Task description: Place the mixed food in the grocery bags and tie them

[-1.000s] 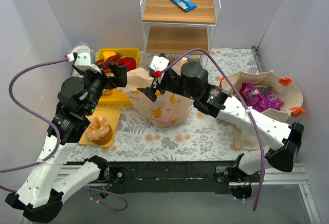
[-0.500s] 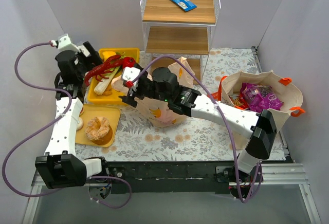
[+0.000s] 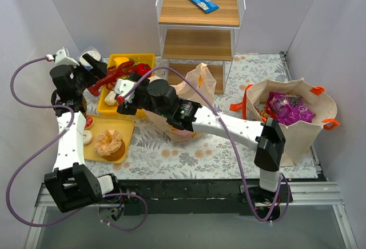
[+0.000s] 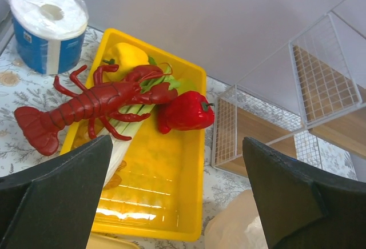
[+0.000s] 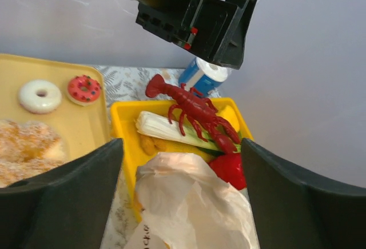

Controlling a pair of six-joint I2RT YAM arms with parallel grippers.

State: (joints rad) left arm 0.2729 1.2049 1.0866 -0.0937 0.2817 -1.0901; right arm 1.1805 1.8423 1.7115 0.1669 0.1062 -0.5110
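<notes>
The peach plastic bag (image 3: 184, 120) stands mid-table with one handle (image 3: 200, 77) sticking up. My right gripper (image 3: 127, 91) reaches across its left side, open and empty; in the right wrist view (image 5: 183, 203) the bag's crumpled top (image 5: 189, 197) lies below the spread fingers. The beige tote (image 3: 300, 132) stands at the right with a purple snack packet (image 3: 289, 107) inside. My left gripper (image 3: 91, 71) is open and empty at the far left, by the paper roll. The cucumber is not visible.
The yellow tray (image 3: 132, 58) holds a red lobster (image 3: 111, 77), a leek (image 4: 123, 140) and a red pepper (image 4: 186, 111). A paper roll (image 4: 48, 29) stands left of it. A doughnut tray (image 3: 124, 128) lies in front. A wire shelf (image 3: 200, 32) stands behind.
My left arm has swung back from the peach bag to the far left by the paper roll. My right arm has stretched left across the bag towards the yellow tray.
</notes>
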